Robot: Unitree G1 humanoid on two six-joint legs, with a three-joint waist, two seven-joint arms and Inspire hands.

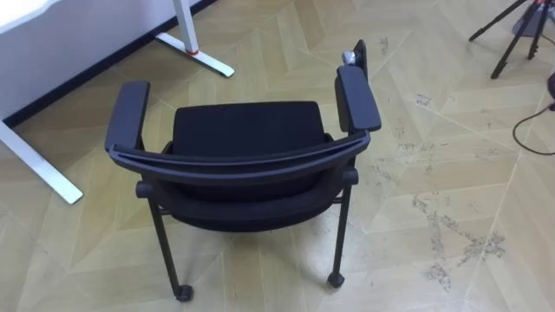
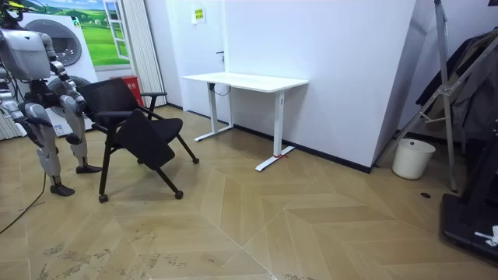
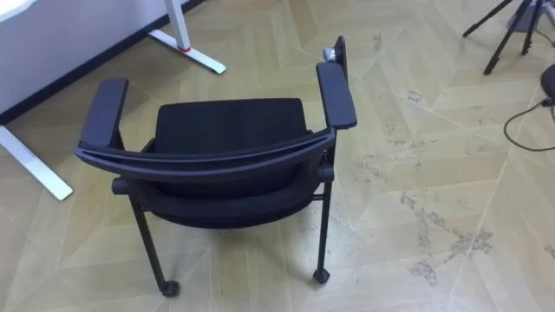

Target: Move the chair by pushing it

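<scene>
- The black chair [image 1: 243,165] stands on its casters on the wood floor [image 1: 451,173]. It is well apart from the white desk [image 2: 247,81], to the room view's left of it.
- Its backrest is on the side away from the desk, and its 2 armrests reach toward the desk.
- The robot stands behind the backrest, farther from the desk than the chair.
- 1 hand [image 2: 77,101] shows just beside the backrest. I cannot tell which hand it is, whether it touches, or whether its fingers are released or clenched.
- A white bucket [image 2: 412,158] sits to the desk's right in the room view.
</scene>
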